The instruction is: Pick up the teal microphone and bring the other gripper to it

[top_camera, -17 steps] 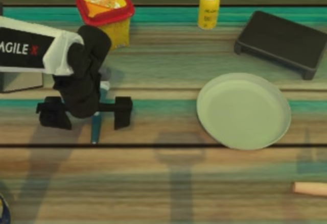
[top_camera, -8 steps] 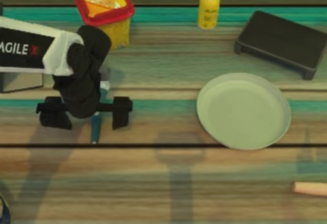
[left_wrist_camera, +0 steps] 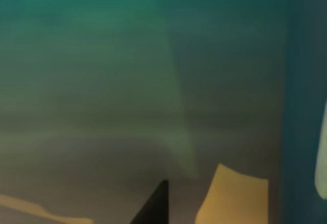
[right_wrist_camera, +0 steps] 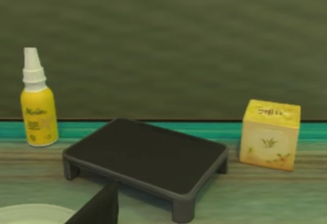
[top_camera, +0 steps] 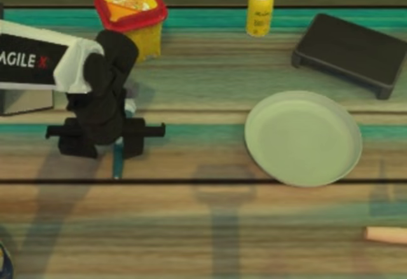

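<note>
In the top view the teal microphone (top_camera: 118, 161) lies on the table at the left, handle toward the front edge, and its white head (top_camera: 130, 107) peeks out beside the wrist. My left gripper (top_camera: 108, 138) hangs right over it, open, with a black finger (top_camera: 135, 138) on either side of the handle, close in. The arm hides the middle of the microphone. The left wrist view is a close blur with one black fingertip (left_wrist_camera: 153, 206). My right gripper (right_wrist_camera: 99, 206) is out of the top view and shows only as a dark edge in its own wrist view.
A yellow tub with a red lid (top_camera: 130, 6) stands just behind the left arm. At the back are a yellow white-capped bottle (top_camera: 259, 12) and a black stand (top_camera: 350, 50). A pale plate (top_camera: 303, 138) lies right of centre. A tan object (top_camera: 386, 234) lies at the right edge, and a yellow box (right_wrist_camera: 270, 134) stands beside the stand.
The left gripper's two fingers have moved inward toward the microphone handle. The arm, the microphone and everything else stay where they were.
</note>
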Tool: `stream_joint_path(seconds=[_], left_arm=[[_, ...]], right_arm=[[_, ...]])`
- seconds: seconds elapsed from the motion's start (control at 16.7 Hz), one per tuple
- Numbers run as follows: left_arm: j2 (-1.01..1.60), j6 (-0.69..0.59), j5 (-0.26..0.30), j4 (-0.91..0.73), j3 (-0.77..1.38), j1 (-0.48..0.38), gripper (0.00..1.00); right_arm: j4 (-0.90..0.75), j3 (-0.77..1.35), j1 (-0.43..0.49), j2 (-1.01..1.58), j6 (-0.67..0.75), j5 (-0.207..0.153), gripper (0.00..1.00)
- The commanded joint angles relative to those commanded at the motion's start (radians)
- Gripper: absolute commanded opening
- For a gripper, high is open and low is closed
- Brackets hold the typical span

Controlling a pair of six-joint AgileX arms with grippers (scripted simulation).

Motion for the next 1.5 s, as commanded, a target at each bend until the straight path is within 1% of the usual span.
stream_joint_path(seconds=[0.42, 0.48, 0.54, 0.72, 0.84, 1.02, 1.26, 1.5], left_arm=[[0.000, 0.000, 0.000, 0.000, 0.000, 0.000, 0.00], [-0.062, 0.014, -0.019, -0.028, 0.022, -0.001, 0.00], [-0.062, 0.014, -0.018, -0.027, 0.022, -0.001, 0.00], [-0.073, 0.029, 0.006, 0.035, 0.009, -0.001, 0.00], [-0.090, 0.049, 0.041, 0.128, -0.010, 0.001, 0.00], [-0.126, 0.090, 0.112, 0.326, -0.057, 0.007, 0.00], [-0.197, 0.159, 0.230, 0.634, -0.155, 0.019, 0.00], [-0.275, 0.233, 0.355, 0.987, -0.258, 0.029, 0.00]], right_arm=[[0.000, 0.000, 0.000, 0.000, 0.000, 0.000, 1.00], [0.000, 0.000, 0.000, 0.000, 0.000, 0.000, 1.00], [0.000, 0.000, 0.000, 0.000, 0.000, 0.000, 1.00], [0.000, 0.000, 0.000, 0.000, 0.000, 0.000, 1.00], [0.000, 0.000, 0.000, 0.000, 0.000, 0.000, 1.00], [0.000, 0.000, 0.000, 0.000, 0.000, 0.000, 1.00], [0.000, 0.000, 0.000, 0.000, 0.000, 0.000, 1.00], [0.000, 0.000, 0.000, 0.000, 0.000, 0.000, 1.00]])
